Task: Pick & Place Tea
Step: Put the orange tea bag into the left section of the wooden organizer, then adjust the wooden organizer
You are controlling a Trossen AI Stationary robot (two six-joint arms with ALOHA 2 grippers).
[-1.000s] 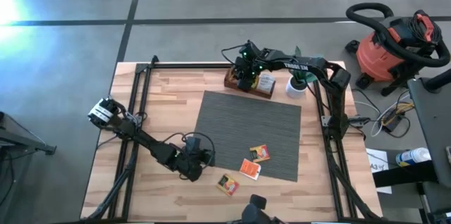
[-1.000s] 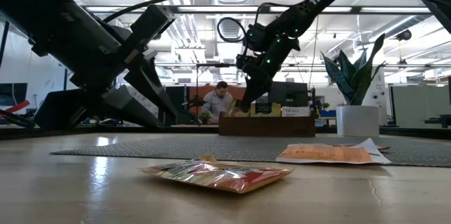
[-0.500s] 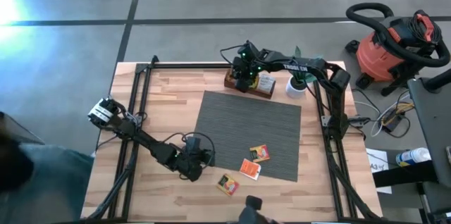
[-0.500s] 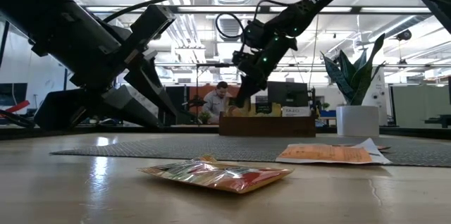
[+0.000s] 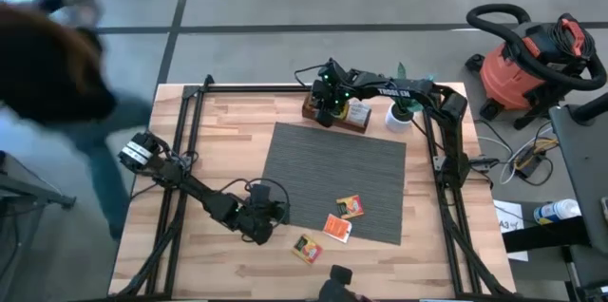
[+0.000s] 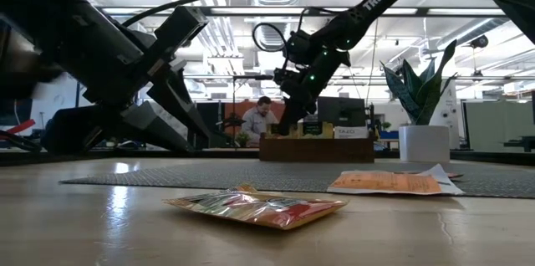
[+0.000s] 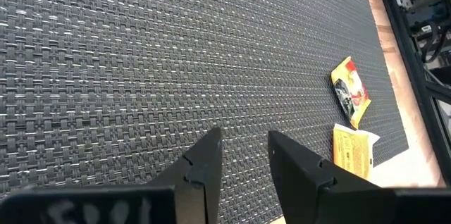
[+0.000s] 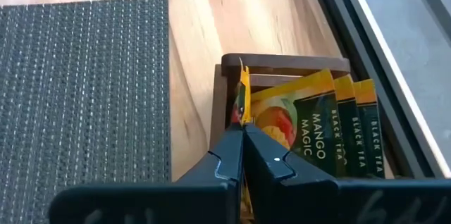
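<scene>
Grey ribbed mat (image 5: pixel 334 182) fills the table's centre, mostly bare, with pale wood free on every side. At lower right, three tea sachets (image 5: pixel 329 229) lie near the mat's corner. Upper centre, the right gripper (image 8: pixel 242 139) is clamped on a yellow sachet (image 8: pixel 242 101) standing over the wooden tray (image 8: pixel 282 64) of upright teas. Lower left, the left gripper (image 7: pixel 243 150) hovers empty, fingers apart, over the mat.

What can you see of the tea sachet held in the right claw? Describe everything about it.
The tea sachet is thin, flat and yellow-orange, seen edge-on and upright. The right claw, shut, pinches its upper part. It sits at the end of the dark wooden tray, beside standing yellow sachets printed "Mango Magic Black Tea". Whether it touches them is unclear.
</scene>
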